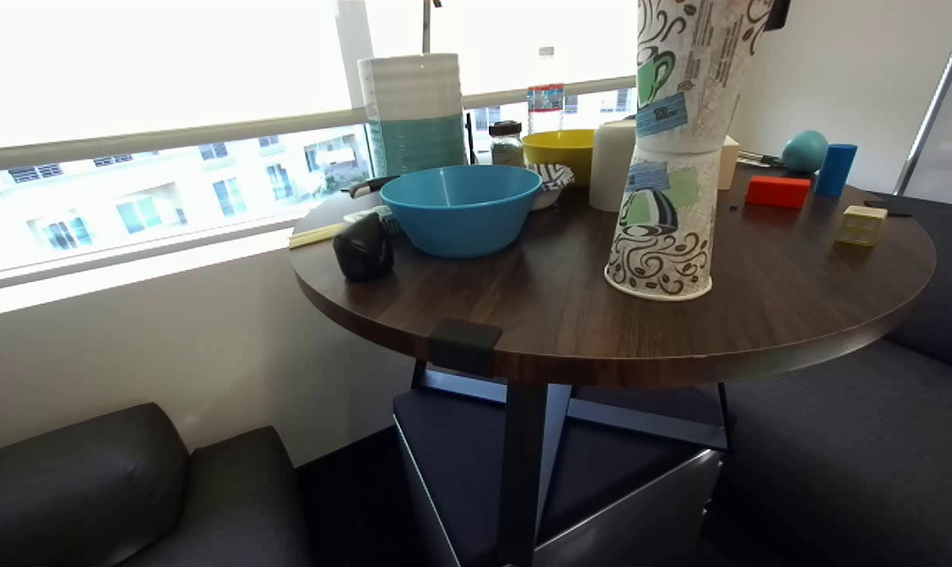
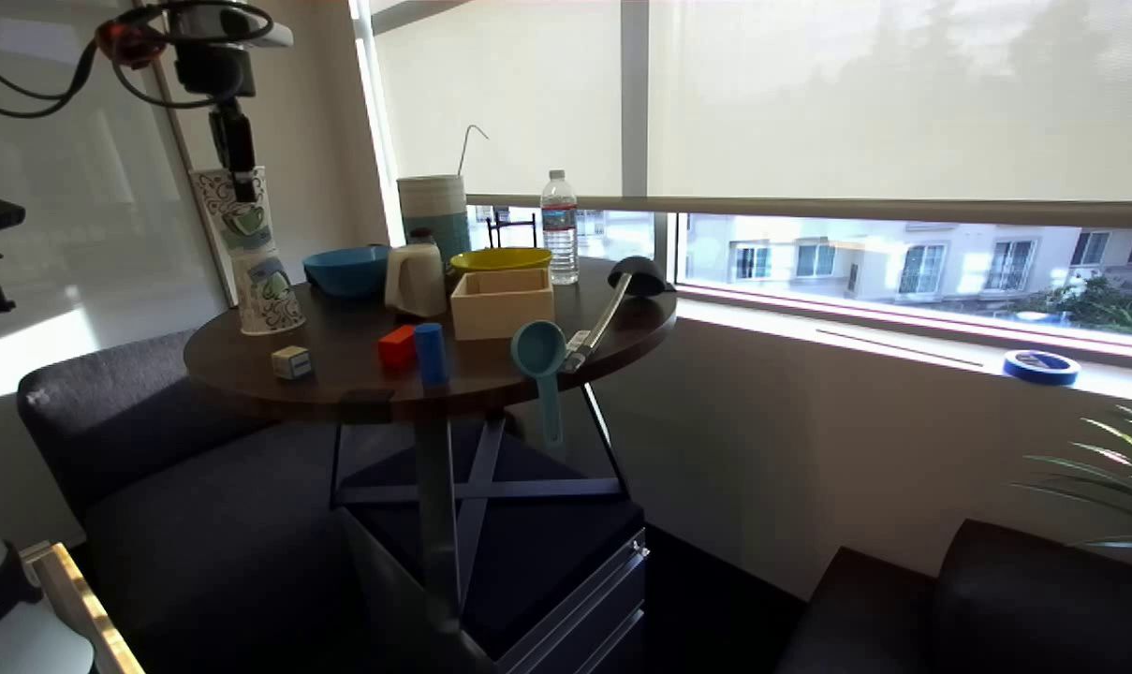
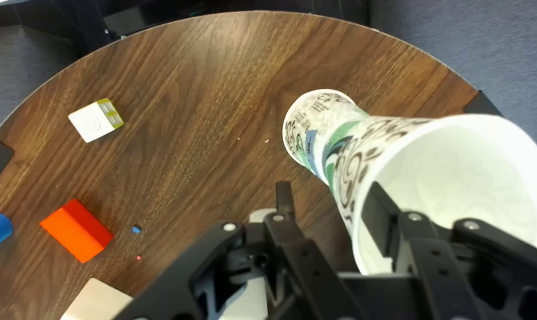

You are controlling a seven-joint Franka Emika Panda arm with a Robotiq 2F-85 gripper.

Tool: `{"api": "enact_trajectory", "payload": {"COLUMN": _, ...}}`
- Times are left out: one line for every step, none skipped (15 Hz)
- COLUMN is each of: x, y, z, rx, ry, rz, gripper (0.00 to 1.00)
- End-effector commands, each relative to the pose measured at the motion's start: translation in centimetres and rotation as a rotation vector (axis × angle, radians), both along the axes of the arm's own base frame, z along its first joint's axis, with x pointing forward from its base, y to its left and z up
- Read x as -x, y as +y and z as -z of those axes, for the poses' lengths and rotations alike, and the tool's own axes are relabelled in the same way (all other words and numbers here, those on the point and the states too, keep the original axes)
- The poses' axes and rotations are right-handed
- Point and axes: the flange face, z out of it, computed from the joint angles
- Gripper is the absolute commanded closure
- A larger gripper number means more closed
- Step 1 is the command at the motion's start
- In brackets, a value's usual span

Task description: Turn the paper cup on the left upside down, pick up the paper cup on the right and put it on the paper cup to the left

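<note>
Table (image 1: 554, 299): round, dark wood, blue bowl (image 1: 460, 216) sitting apart from our cups.
Lower cup (image 1: 668, 228): upside down on the table, just as asked!
Upper cup (image 1: 692, 79): mouth up, base to base on it, 2 high!
Gripper (image 3: 330, 206): fingers (image 3: 379, 218) spread, nothing pinched, 1 seemingly inside the mouth, 1 outside.
Rim (image 3: 472, 119): this could snag; placing looks done, so rise slowly, dead straight, no sideways nudge, or the cups may topple.
</note>
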Motion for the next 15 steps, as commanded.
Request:
{"api": "enact_trajectory", "payload": {"x": 1.4, "y": -0.4, "z": -2.7, "rx": 0.058, "ry": -0.117, "rz": -0.057, "gripper": 0.24}}
{"api": "enact_trajectory", "payload": {"x": 1.7, "y": -0.4, "z": -3.6, "rx": 0.076, "ry": -0.153, "rz": -0.071, "gripper": 0.16}}
{"api": "enact_trajectory", "payload": {"x": 2.1, "y": -0.5, "z": -4.6, "rx": 0.087, "ry": -0.191, "rz": -0.085, "gripper": 0.1}}
{"api": "enact_trajectory", "payload": {"x": 2.7, "y": -0.5, "z": -5.7, "rx": 0.1, "ry": -0.241, "rz": -0.115, "gripper": 0.02}}
{"api": "enact_trajectory", "payload": {"x": 3.4, "y": -0.4, "z": -6.9, "rx": 0.106, "ry": -0.283, "rz": -0.143, "gripper": 0.01}}
{"api": "enact_trajectory", "payload": {"x": 4.1, "y": -0.3, "z": -7.8, "rx": 0.107, "ry": -0.322, "rz": -0.177, "gripper": 0.0}}
{"api": "enact_trajectory", "payload": {"x": 4.8, "y": -0.2, "z": -8.7, "rx": 0.103, "ry": -0.367, "rz": -0.204, "gripper": 0.0}}
{"api": "enact_trajectory", "payload": {"x": 5.4, "y": -0.1, "z": -9.3, "rx": 0.095, "ry": -0.409, "rz": -0.238, "gripper": 0.0}}
{"api": "enact_trajectory", "payload": {"x": 6.0, "y": 0.2, "z": -10.1, "rx": 0.074, "ry": -0.451, "rz": -0.269, "gripper": 0.0}}
{"api": "enact_trajectory", "payload": {"x": 6.4, "y": 0.5, "z": -10.6, "rx": 0.061, "ry": -0.491, "rz": -0.305, "gripper": 0.0}}
{"api": "enact_trajectory", "payload": {"x": 6.8, "y": 0.6, "z": -10.8, "rx": 0.05, "ry": -0.524, "rz": -0.333, "gripper": 0.0}}
{"api": "enact_trajectory", "payload": {"x": 7.1, "y": 0.7, "z": -10.9, "rx": 0.039, "ry": -0.544, "rz": -0.346, "gripper": 0.0}}
{"api": "enact_trajectory", "payload": {"x": 7.3, "y": 1.0, "z": -10.7, "rx": 0.032, "ry": -0.547, "rz": -0.361, "gripper": 0.0}}
{"api": "enact_trajectory", "payload": {"x": 7.3, "y": 1.4, "z": -10.2, "rx": 0.021, "ry": -0.541, "rz": -0.363, "gripper": 0.0}}
{"api": "enact_trajectory", "payload": {"x": 6.8, "y": 1.2, "z": -11.1, "rx": 0.052, "ry": -0.522, "rz": -0.335, "gripper": 0.0}}
